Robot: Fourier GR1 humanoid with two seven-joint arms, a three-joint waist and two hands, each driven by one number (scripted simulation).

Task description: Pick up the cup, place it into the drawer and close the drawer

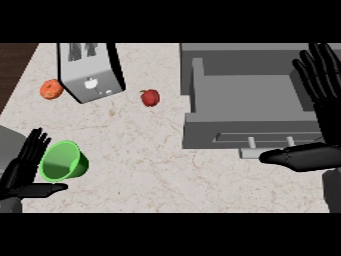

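A green cup (62, 161) stands upright on the counter at the lower left, its mouth facing up. My left hand (24, 172) is open just left of it, fingers straight and thumb out below the cup, not curled round it. The grey drawer (250, 102) stands pulled open at the upper right, its handle (272, 141) on the front face. My right hand (334, 117) is open over the drawer's right side, fingers up, thumb pointing left across the front.
A silver toaster (90, 70) stands at the upper left. An orange fruit (51, 89) lies left of it and a red apple (150, 97) right of it. Dark floor shows beyond the counter's left edge.
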